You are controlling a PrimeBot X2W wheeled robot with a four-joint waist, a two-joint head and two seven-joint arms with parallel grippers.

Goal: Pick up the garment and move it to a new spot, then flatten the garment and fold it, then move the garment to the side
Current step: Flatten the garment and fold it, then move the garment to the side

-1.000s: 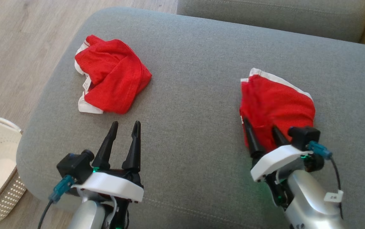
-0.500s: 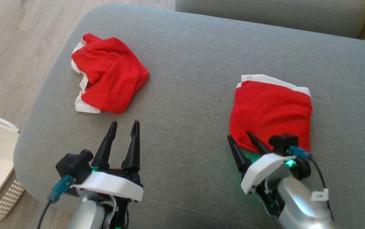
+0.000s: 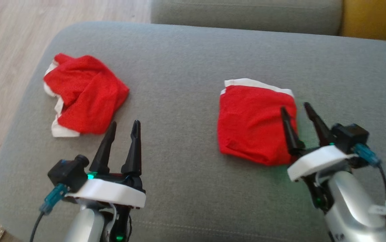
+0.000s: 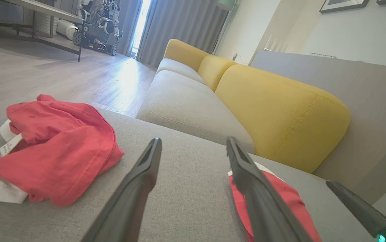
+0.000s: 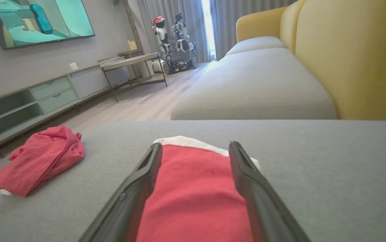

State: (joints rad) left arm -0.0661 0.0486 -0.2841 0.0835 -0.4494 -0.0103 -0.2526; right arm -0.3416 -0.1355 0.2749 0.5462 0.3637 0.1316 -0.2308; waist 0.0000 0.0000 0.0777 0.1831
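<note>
Our right gripper (image 3: 294,106) has swung to the right edge of the folded red garment (image 3: 251,124), jaws spread and empty like our left gripper (image 3: 124,122), seemingly done parking it aside.

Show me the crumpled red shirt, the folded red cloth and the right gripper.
crumpled red shirt (image 3: 85,101): head view, middle of the red heap.
folded red cloth (image 3: 250,124): head view, centre of its flat top.
right gripper (image 3: 294,107): head view, midway between its open fingertips.

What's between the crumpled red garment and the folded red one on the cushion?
Nothing: bare grey cushion separates the crumpled red garment from the folded red cloth, clearest in the head view.
</note>
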